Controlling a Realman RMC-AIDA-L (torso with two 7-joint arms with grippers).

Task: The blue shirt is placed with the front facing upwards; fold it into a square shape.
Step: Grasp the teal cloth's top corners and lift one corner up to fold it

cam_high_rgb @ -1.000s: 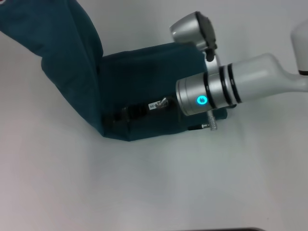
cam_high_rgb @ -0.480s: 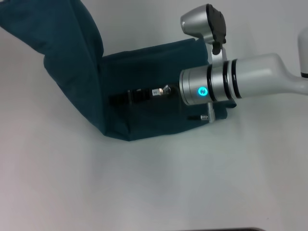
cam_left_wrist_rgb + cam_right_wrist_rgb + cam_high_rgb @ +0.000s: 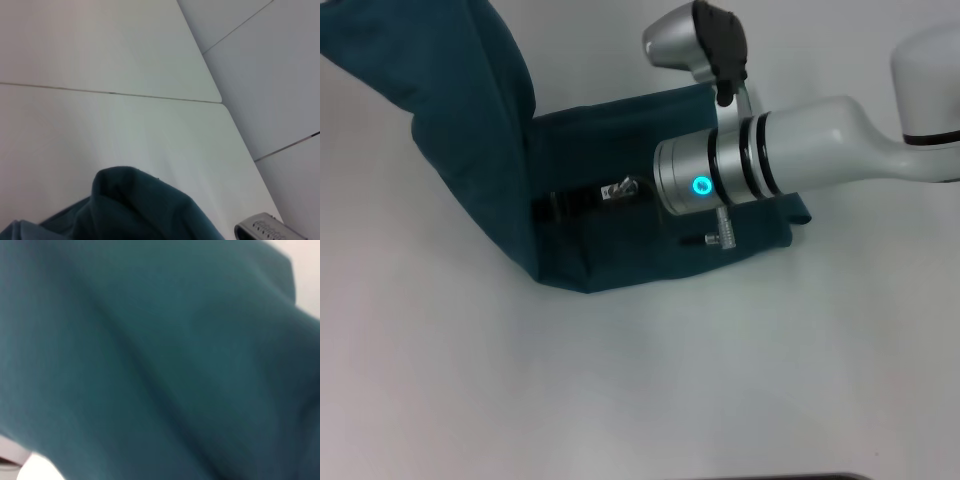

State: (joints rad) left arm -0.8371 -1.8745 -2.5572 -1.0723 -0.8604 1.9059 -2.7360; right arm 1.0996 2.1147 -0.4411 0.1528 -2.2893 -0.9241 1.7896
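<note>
With the right gripper (image 3: 582, 200) lying low on the folded blue shirt (image 3: 620, 150), its opening impossible to tell, the raised flap beyond it could slump off-square.

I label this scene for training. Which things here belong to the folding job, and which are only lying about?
Part of the job:
- blue shirt, partly folded, left part lifted
- right hand, low over the shirt

Only there:
- white table
- nothing else lies about
</note>
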